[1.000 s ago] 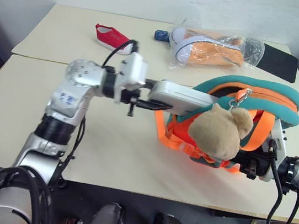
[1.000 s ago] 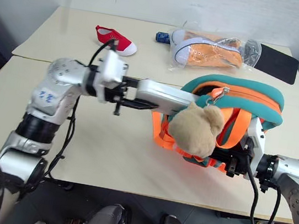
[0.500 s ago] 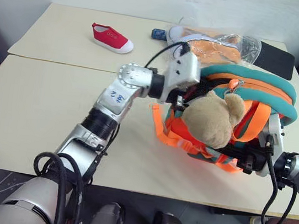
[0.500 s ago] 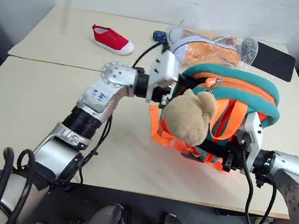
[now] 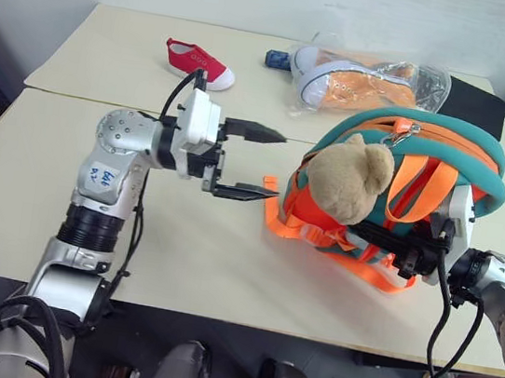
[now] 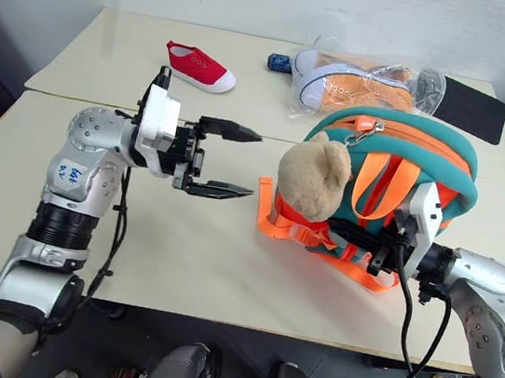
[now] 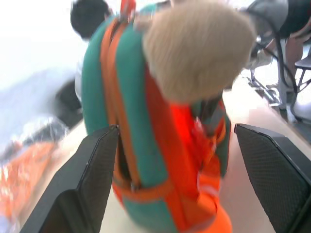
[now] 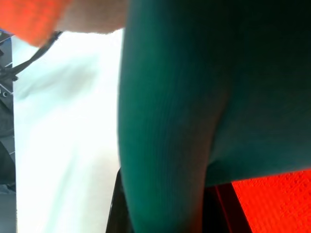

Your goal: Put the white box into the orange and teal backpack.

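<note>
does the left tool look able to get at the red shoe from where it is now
Probably yes. The left tool hangs open beside the orange and teal backpack, holding nothing, and the red shoe lies alone on the far table with bare tabletop between them. It would need to swing away from the backpack.

Backpack (image 5: 424,175): on counter (image 5: 61,209), right side.
Shoe (image 5: 200,63): behind, far left.
Bagged sneakers (image 5: 362,82): behind backpack.

Soft, even light falls from above on my table (image 5: 34,205); shadows are faint. Glare flashes on the plastic-bagged sneakers (image 5: 367,78). My left wrist view blurs the orange and teal backpack (image 7: 146,145), background blown out white.
</note>
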Controlling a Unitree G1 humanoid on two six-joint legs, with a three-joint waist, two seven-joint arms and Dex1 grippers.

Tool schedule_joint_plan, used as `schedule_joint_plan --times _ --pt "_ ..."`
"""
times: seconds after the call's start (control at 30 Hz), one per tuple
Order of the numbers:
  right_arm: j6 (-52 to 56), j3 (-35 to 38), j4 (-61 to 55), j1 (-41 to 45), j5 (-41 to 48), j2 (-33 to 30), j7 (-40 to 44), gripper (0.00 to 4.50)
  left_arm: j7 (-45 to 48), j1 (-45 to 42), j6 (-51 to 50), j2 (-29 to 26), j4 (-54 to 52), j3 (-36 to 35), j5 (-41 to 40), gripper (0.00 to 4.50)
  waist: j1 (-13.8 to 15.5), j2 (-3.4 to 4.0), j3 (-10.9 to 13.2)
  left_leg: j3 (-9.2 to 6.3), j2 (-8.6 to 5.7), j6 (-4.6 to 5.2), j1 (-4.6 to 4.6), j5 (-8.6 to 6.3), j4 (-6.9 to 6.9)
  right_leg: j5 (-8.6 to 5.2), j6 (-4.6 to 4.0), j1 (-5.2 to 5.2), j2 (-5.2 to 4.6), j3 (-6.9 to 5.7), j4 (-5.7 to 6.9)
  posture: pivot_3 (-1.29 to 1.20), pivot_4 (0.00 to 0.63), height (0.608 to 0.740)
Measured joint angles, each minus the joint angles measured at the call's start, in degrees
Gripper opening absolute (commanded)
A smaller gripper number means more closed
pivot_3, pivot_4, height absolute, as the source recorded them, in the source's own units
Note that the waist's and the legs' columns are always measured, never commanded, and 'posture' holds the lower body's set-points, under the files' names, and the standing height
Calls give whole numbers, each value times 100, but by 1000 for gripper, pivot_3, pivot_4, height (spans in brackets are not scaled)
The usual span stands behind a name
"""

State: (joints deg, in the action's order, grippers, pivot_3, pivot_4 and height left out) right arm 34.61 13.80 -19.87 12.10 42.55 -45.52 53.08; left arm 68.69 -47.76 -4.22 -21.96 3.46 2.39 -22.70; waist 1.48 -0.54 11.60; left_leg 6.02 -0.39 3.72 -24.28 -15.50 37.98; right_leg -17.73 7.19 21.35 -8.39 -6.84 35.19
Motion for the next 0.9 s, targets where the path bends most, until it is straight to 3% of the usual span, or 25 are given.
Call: schedule_joint_plan --times 0.17,0.3,0.43,0.67,0.77,0.9 --pt "-95 -16 89 0 -95 14 65 0 -497 143 18 555 -504 149 -50 3993 -13 0 0 5 4 0 5 1 -1 0 0 4 8 -3 11 0 150 740" --pt "-204 -16 189 -1 -131 85 80 0 -472 273 257 650 -550 468 40 3993 -7 0 0 11 4 1 7 2 0 0 0 4 9 -20 12 0 150 740" --pt "-244 -16 214 0 -216 85 116 0 -484 321 559 737 -454 765 306 3163 3 0 0 10 4 2 7 2 0 0 0 3 6 -38 11 0 150 740" --pt "-350 -16 219 -46 -289 140 124 0 -673 281 803 868 -151 891 555 923 1 0 0 7 4 2 7 3 0 0 0 3 3 -42 11 0 150 740" --pt "-414 -15 215 -133 -298 147 123 0 -692 187 800 776 -33 873 573 157 3 0 0 6 4 2 7 3 1 0 0 2 3 -45 12 0 150 740" --pt "-491 43 202 -217 -272 150 121 0 -747 -25 100 583 59 316 -98 17 -6 0 0 2 5 2 7 3 1 0 0 2 3 -46 15 0 150 740"
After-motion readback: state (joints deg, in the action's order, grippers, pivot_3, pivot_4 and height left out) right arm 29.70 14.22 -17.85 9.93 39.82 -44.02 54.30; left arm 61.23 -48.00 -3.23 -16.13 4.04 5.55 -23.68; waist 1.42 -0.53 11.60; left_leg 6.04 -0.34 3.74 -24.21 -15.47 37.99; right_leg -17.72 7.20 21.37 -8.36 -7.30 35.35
